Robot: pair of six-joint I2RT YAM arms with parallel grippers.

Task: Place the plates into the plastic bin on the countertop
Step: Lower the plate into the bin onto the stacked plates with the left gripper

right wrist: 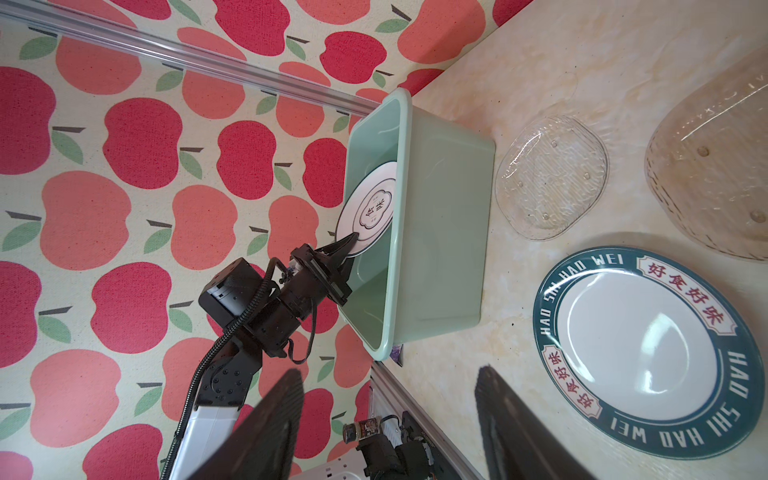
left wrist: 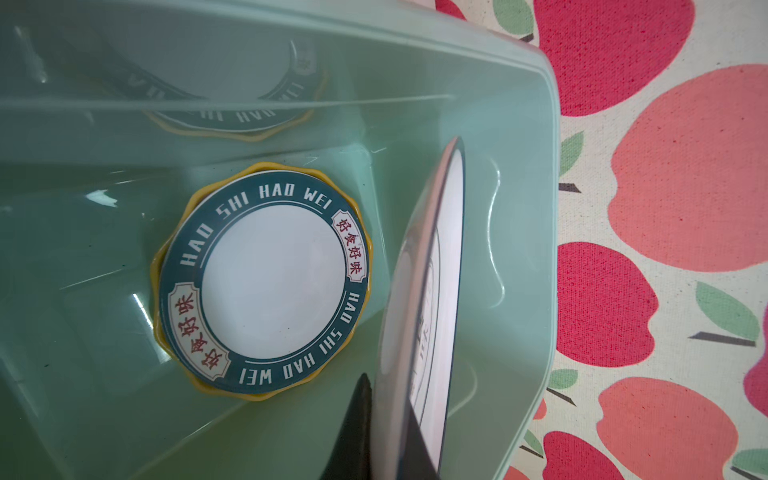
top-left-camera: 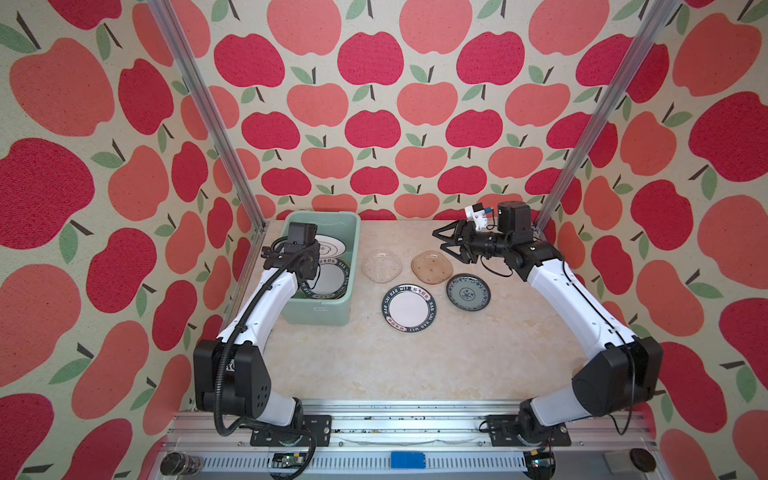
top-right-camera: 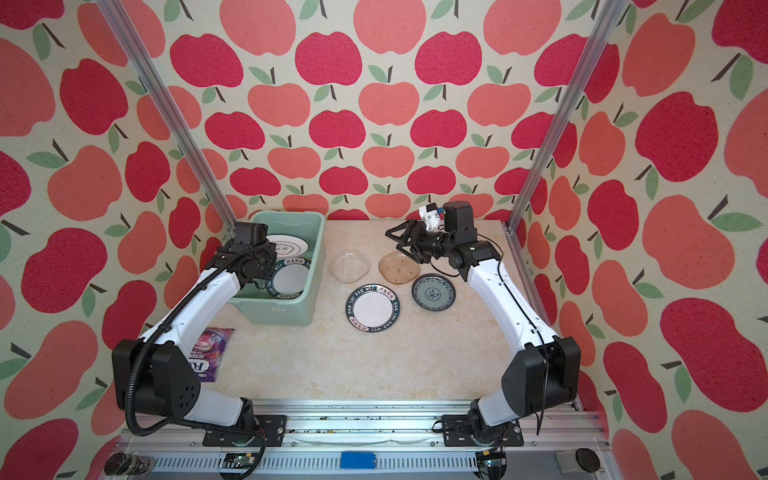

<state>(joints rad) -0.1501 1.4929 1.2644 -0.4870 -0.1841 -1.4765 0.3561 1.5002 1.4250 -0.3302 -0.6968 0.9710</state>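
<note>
Your left claw pinches the emblem plate on edge in the bin's far end, lettered plate lying nearer. Your right claw, spread, hovers by the amber plate's far-right rim.

The light is bright, soft and even. In both top views the beige marble-patterned countertop carries only a faint, short shadow under the grey-blue patterned plate, to the right of the pale mint-green plastic bin. The aluminium front rail, nearer to the camera than the bin, shows white glare. The wide lens stretches the apple-patterned walls at the edges. Inside the bin the glossy wall mirrors the dark-rimmed lettered plate. The white round plate with a centre emblem is blurred because it is very near the lens. In the right wrist view the black fingers of the right gripper are out of focus.
</note>
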